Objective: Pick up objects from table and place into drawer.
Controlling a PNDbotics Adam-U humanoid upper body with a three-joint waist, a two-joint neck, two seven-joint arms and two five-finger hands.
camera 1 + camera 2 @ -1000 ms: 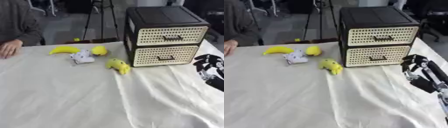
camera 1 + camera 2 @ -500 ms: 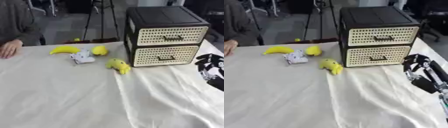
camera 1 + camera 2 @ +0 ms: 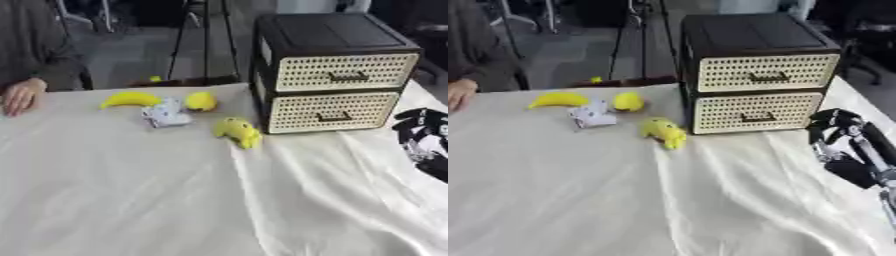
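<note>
Right hand at right edge, fingers curled, holding nothing. Drawer unit upper right, both drawers closed. Banana, yellow round fruit, white object, yellow toy upper centre on white-clothed worktop.

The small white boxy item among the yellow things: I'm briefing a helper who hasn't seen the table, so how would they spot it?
Start at the black two-drawer cabinet with cream mesh fronts on the white cloth. To its left lies a cluster: a yellow banana, a round yellow fruit and a lumpy yellow toy. The small white boxy item sits between them, the only non-yellow one.
</note>
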